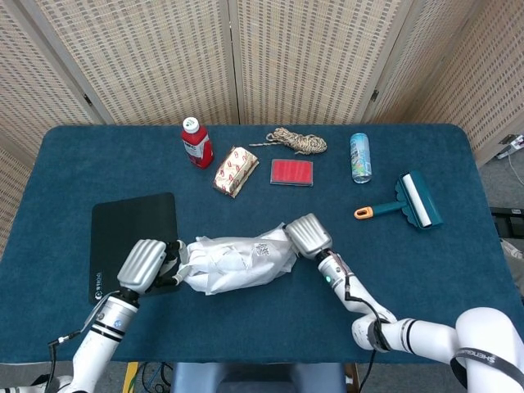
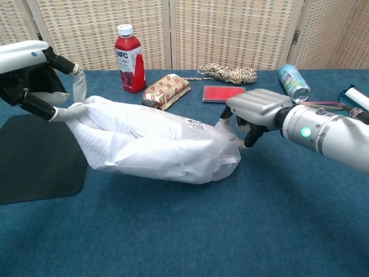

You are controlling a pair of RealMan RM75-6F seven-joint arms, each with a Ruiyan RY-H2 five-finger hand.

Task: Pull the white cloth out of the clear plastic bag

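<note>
The clear plastic bag [image 1: 237,262] [image 2: 155,144] lies on the blue table [image 1: 368,270], stretched between my two hands, with the white cloth [image 2: 115,138] bunched partly inside it. My left hand [image 1: 147,264] [image 2: 40,81] grips the white cloth sticking out of the bag's left end, where white material gathers between its fingers. My right hand [image 1: 309,235] [image 2: 253,115] pinches the bag's right end, fingers curled down onto the plastic. In the chest view the bag hangs slightly off the table at the left.
A black mat [image 1: 131,237] lies under my left hand. Behind the bag stand a red bottle [image 1: 196,142], a patterned wrapped package [image 1: 235,170], a red flat box [image 1: 291,172], a rope coil [image 1: 299,142], a can [image 1: 360,157] and a teal lint roller [image 1: 413,203].
</note>
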